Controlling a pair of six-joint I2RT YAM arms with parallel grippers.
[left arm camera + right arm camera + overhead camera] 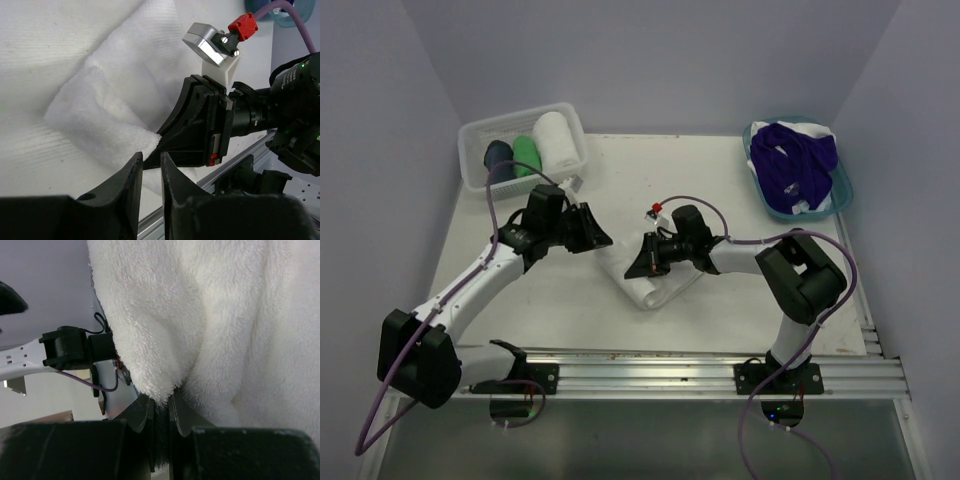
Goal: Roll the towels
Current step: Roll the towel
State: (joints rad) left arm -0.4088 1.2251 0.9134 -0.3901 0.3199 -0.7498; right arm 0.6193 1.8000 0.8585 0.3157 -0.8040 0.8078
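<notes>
White towel [655, 288]: bunched mid-worktop [570, 300] between both pincers, part-folded, not yet a roll.
Right pincer [161, 407]: closed tight on a fold of the terry, probably anchoring that edge so the cloth cannot slide.
Left pincer [149, 160]: jaws a narrow slot apart with nothing in them. Tips are above the towel's far left end, seemingly lining up a pinch.
Finished rolls [527, 155]: three stand in the basket [470, 160], far left.
Purple towel [795, 160]: heaped in the tub [845, 190], unrolled.

Fluffy terry-cloth towel [225, 315]; matt black plastic right pincer [161, 407]
</notes>
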